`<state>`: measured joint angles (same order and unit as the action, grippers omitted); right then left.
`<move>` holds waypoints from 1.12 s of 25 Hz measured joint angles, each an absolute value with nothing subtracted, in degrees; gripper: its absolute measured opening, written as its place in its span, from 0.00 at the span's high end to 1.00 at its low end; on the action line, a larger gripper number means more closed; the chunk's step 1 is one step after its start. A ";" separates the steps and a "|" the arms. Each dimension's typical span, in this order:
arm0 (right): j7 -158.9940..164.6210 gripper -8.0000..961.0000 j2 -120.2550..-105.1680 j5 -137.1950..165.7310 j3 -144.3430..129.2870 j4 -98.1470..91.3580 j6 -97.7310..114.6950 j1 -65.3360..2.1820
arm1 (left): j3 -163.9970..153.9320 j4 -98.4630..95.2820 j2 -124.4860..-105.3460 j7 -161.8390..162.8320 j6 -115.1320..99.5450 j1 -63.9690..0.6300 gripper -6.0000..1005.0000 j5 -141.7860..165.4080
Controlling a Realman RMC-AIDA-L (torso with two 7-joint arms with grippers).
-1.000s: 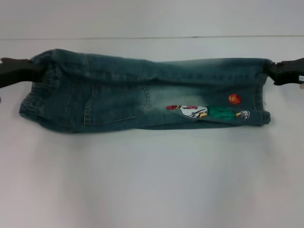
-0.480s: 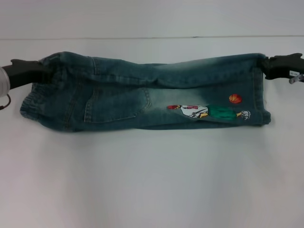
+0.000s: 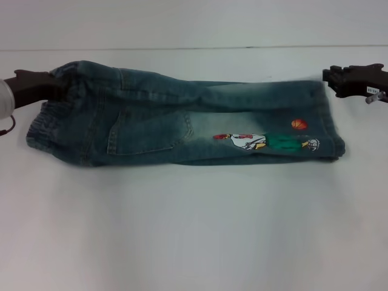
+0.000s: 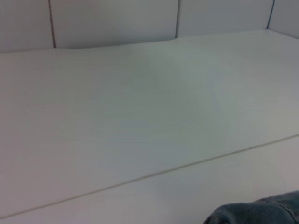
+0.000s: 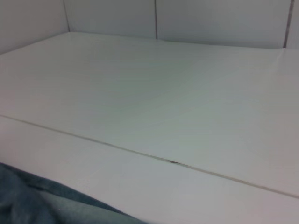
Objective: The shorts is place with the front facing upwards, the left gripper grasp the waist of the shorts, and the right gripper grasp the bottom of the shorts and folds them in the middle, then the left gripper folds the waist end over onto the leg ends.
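Note:
The blue-green denim shorts (image 3: pixel 182 121) lie across the white table, folded lengthwise, with the patch pocket and the cartoon print facing up. Their gathered waist (image 3: pixel 41 126) is at the left and the leg ends (image 3: pixel 334 124) at the right. My left gripper (image 3: pixel 57 86) is shut on the upper waist corner, holding it slightly raised. At the far right my right gripper (image 3: pixel 330 82) is starting to open just off the upper hem corner, with the fabric lying flat beside it. A scrap of denim (image 4: pixel 261 212) shows in the left wrist view, and more denim (image 5: pixel 37 200) in the right wrist view.
The white table (image 3: pixel 194 230) stretches wide in front of the shorts. A thin seam line (image 3: pixel 194 47) runs across it behind them, with a white tiled wall (image 4: pixel 112 21) beyond.
The right gripper let go of the leg hem and moved slightly to the left; that hem dropped flat. The left gripper kept its hold and shifted slightly right.

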<state>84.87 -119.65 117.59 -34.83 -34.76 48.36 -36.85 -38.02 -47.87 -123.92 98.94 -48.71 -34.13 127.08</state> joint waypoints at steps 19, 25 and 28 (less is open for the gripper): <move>86.03 0.20 -119.62 117.55 -35.70 -35.59 51.02 -31.99 | -43.60 -46.98 -123.54 98.95 -46.45 -34.95 0.94 127.66; 86.05 0.01 -119.60 117.49 -35.68 -35.40 51.23 -31.71 | -46.98 -43.73 -122.06 98.95 -44.07 -36.60 0.93 129.33; 86.07 0.01 -119.60 117.39 -35.64 -35.60 51.23 -31.63 | -47.33 -41.07 -121.84 99.39 -41.35 -38.33 0.93 132.94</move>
<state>86.07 -119.60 117.39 -35.64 -35.60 51.23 -31.63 -47.33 -41.07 -121.84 99.39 -41.35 -38.33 132.94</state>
